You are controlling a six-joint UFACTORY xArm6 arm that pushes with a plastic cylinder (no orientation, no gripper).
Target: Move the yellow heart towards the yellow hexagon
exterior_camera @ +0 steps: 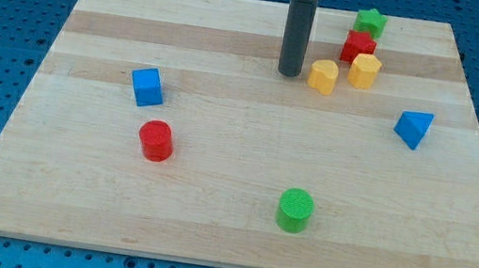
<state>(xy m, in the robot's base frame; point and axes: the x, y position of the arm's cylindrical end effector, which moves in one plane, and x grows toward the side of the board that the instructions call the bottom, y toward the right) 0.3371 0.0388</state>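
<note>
The yellow heart point(323, 75) lies on the wooden board near the view's top, right of centre. The yellow hexagon point(364, 71) sits just to its right and slightly higher, a small gap apart. My tip point(290, 72) rests on the board just left of the yellow heart, close to it; I cannot tell if they touch. The rod rises straight up from there to the view's top.
A red block point(358, 47) touches the hexagon's upper left, with a green star-like block point(369, 22) above it. A blue triangle point(413, 129) lies at the right, a blue cube point(147, 87) and a red cylinder point(156, 141) at the left, a green cylinder point(295, 209) at the bottom.
</note>
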